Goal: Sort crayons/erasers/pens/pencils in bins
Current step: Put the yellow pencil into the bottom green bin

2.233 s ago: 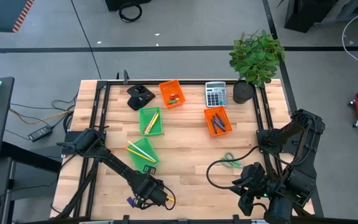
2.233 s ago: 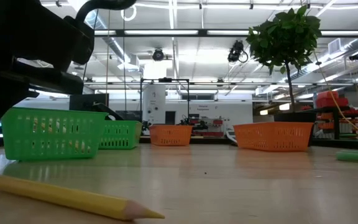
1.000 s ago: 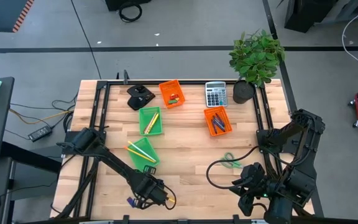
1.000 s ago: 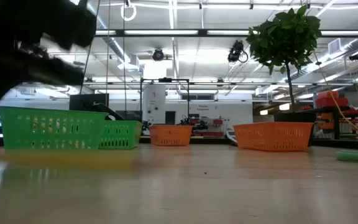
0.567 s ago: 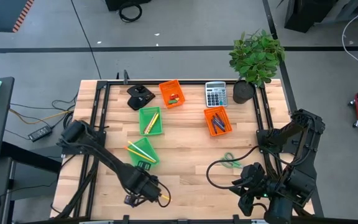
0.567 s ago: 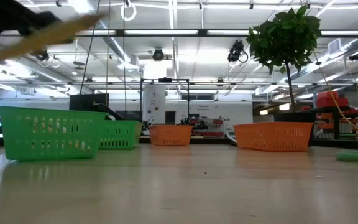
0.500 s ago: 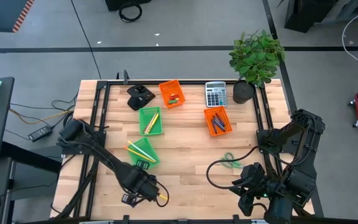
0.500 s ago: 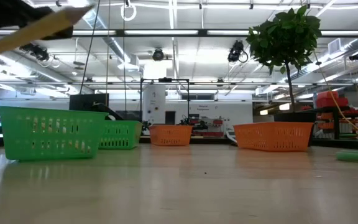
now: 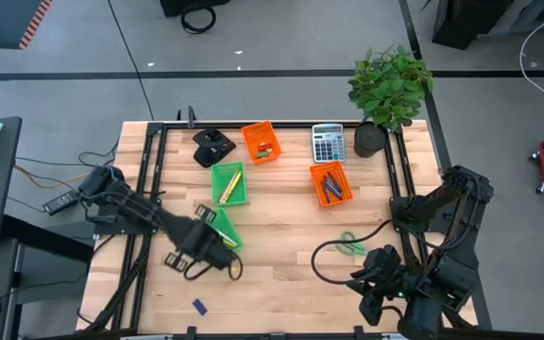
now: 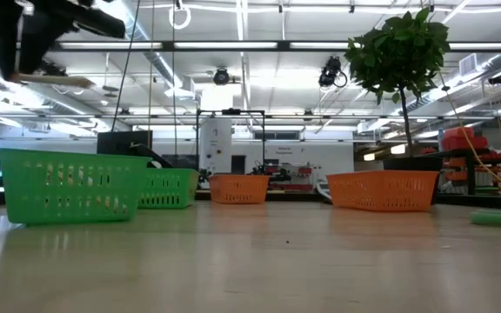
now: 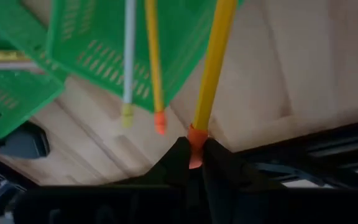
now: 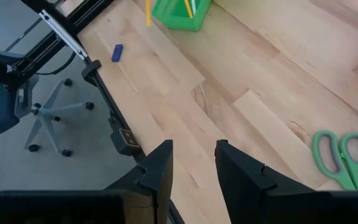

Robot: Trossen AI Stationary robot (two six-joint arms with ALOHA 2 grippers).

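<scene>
My left gripper (image 9: 206, 247) is shut on a long yellow pencil (image 11: 213, 62) with an orange end, high above the near green bin (image 9: 223, 229). That bin (image 11: 104, 50) holds two more pencils (image 11: 151, 56). In the low view the gripper (image 10: 33, 52) is at the top left with the pencil (image 10: 55, 80) under it. A second green bin (image 9: 229, 185) holds a pencil. Two orange bins (image 9: 261, 142) (image 9: 331, 184) hold small items and pens. A blue eraser (image 9: 199, 305) lies near the front edge. My right gripper (image 12: 194, 165) is open and empty at the near right. My left gripper pinches the pencil's orange end (image 11: 194, 142) between its two fingertips. The pencil runs crosswise to the fingers. It is lifted clear of the table, about level in the low view, with its shaft over the near green bin's edge.
Green-handled scissors (image 9: 352, 246) lie at the near right. A grey calculator (image 9: 327, 144), a potted plant (image 9: 390, 90) and a black object (image 9: 213, 146) stand along the far edge. Bare wood lies in the table's near middle.
My left gripper has risen from the table near the front edge, taking the pencil with it, and gone toward the far left to above the near green bin. The pencil, which lay on the table, is now lifted clear.
</scene>
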